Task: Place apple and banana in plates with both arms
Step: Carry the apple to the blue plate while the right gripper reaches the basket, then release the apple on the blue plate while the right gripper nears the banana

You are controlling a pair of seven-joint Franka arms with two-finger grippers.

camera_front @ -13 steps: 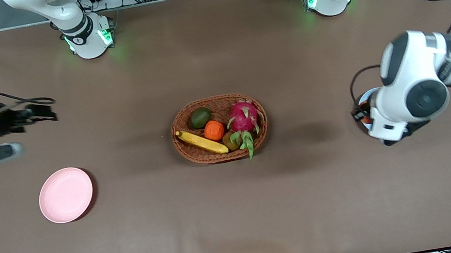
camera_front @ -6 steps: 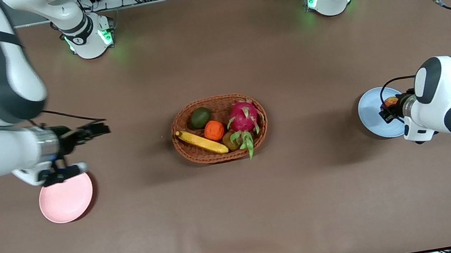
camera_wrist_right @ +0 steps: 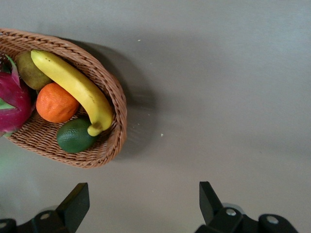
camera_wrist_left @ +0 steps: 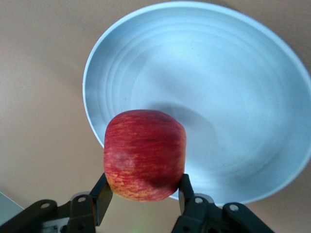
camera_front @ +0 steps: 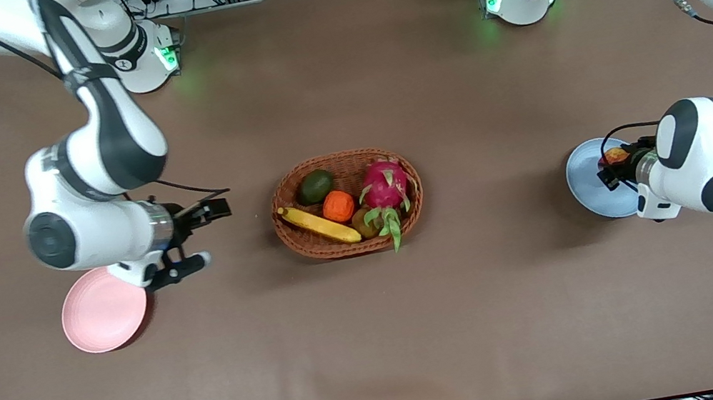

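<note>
- Two arms work over the brown table (camera_front: 380, 341).
- Wicker basket (camera_front: 306, 244) sits mid-table, well apart from both plates; it holds the banana (camera_front: 319, 224), a dragon fruit (camera_front: 387, 185), an orange fruit (camera_front: 338, 206) and a green fruit (camera_front: 316, 185). The banana lies along the basket side nearer the front camera, its dark tip toward the right arm's end.
- Pale pink plate (camera_front: 102, 315) lies toward the right arm's end of the table.
- Light blue plate (camera_front: 590, 179) lies toward the left arm's end.
- Right gripper (camera_front: 199, 235) hangs over bare table between pink plate and basket, jaws spread wide, nothing held (fingers (camera_wrist_right: 208, 199) in wrist view).
- Left gripper (camera_wrist_left: 145, 194) has its jaws clamped on the apple (camera_wrist_left: 145, 154), over the blue plate's rim.
</note>
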